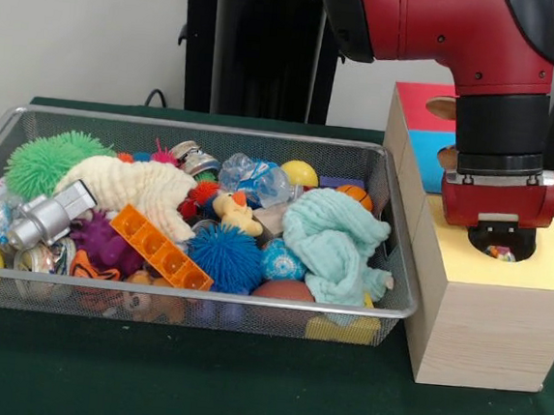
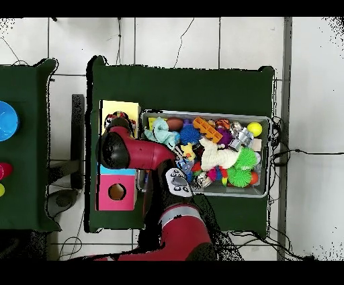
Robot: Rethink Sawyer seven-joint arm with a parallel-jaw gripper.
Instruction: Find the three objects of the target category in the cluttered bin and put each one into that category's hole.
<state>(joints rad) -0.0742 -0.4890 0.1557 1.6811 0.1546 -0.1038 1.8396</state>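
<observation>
Over the yellow-topped box (image 1: 534,269), the gripper (image 1: 500,248) is lowered into the hole (image 1: 502,252); its fingers are hidden inside the opening, so whether they are spread or closed cannot be told. A speck of multicoloured fabric (image 1: 499,252) shows in the hole directly beneath the wrist, apparently one of the frilly balls, though contact with the gripper cannot be confirmed. Beside this box to the left stands the bin (image 1: 395,194), touching or nearly touching it. Bin contents include a pale green cloth (image 1: 332,243), a cream cloth (image 1: 138,188), a blue spiky ball (image 1: 224,256), a green spiky ball (image 1: 43,160), an orange block (image 1: 160,247) and a silver toy (image 1: 48,215). Behind the yellow box sits the blue-topped box (image 1: 427,155), then the red-topped box (image 2: 116,193).
</observation>
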